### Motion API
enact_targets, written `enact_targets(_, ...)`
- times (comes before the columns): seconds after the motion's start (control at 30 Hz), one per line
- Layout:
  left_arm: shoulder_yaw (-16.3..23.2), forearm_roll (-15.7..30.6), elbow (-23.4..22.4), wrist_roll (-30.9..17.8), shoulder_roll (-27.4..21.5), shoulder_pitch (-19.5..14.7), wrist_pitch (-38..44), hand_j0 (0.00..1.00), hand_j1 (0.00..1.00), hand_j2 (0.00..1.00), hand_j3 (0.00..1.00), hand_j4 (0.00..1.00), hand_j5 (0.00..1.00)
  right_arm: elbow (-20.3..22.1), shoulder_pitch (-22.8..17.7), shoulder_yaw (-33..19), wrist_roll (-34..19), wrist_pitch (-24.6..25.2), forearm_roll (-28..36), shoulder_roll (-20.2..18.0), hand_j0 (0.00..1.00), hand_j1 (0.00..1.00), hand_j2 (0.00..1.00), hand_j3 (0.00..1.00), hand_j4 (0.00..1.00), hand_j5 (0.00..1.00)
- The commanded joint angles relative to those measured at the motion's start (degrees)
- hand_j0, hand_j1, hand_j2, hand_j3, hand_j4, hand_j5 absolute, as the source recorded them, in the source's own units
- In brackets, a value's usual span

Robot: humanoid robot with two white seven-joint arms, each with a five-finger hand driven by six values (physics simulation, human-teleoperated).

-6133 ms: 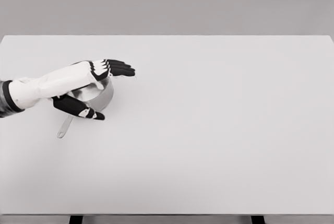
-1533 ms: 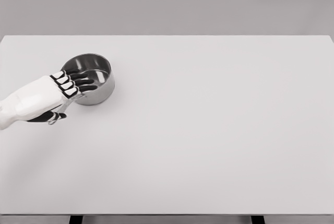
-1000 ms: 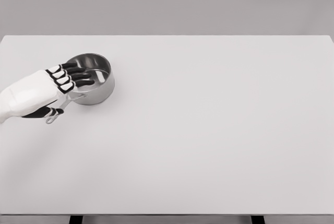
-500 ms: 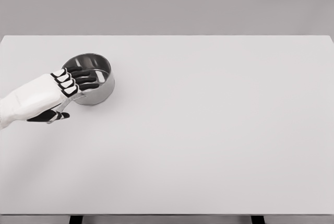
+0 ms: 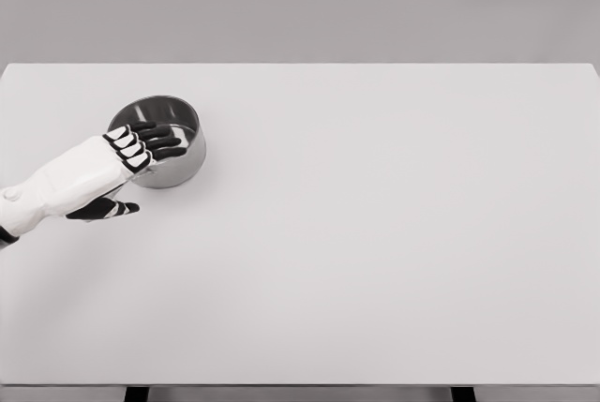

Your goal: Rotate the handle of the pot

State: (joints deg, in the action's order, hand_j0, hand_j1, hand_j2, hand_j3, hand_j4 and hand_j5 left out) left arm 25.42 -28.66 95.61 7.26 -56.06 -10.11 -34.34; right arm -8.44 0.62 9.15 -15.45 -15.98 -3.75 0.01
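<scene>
1. Head view looks down on a white table (image 5: 375, 233) that fills most of the picture, with a plain grey wall behind it.
2. One steel pot (image 5: 173, 144) stands upright on the far left part of the table, its open mouth facing up and its shiny inside partly visible.
3. From the lower left comes the white left arm, and the left hand (image 5: 112, 170) lies over the near left edge of the pot.
4. Four black fingers (image 5: 155, 138) reach out straight and slightly spread across the pot's rim and over its opening; whether they touch the metal cannot be told.
5. Its thumb (image 5: 105, 208) points to the right, below and apart from the fingers, just above the table surface near the pot's base.
6. Between thumb and fingers the hand is open, and nothing can be seen gripped in it.
7. Where the pot's handle lies cannot be told, since the hand covers that side.
</scene>
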Motion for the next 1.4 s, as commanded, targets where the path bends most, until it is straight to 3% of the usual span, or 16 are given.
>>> enact_targets(0.0, -0.11, 0.10, -0.25, 0.04, 0.08, 0.00, -0.02, 1.00, 1.00, 1.00, 1.00, 1.00, 1.00, 0.00, 0.00, -0.01, -0.02, -0.02, -0.03, -0.01, 1.00, 1.00, 1.00, 1.00, 1.00, 1.00)
enact_targets(0.67, -0.64, 0.45, -5.17, 0.04, 0.08, -0.09, -0.02, 1.00, 1.00, 1.00, 1.00, 1.00, 1.00, 0.00, 0.00, -0.01, -0.02, -0.02, -0.03, -0.01, 1.00, 1.00, 1.00, 1.00, 1.00, 1.00)
enact_targets(1.37, -2.83, 0.98, -7.28, 0.04, -0.63, -0.18, -0.02, 1.00, 1.00, 1.00, 1.00, 1.00, 1.00, 0.00, 0.00, -0.01, -0.02, -0.02, -0.03, -0.01, 1.00, 1.00, 1.00, 1.00, 1.00, 1.00)
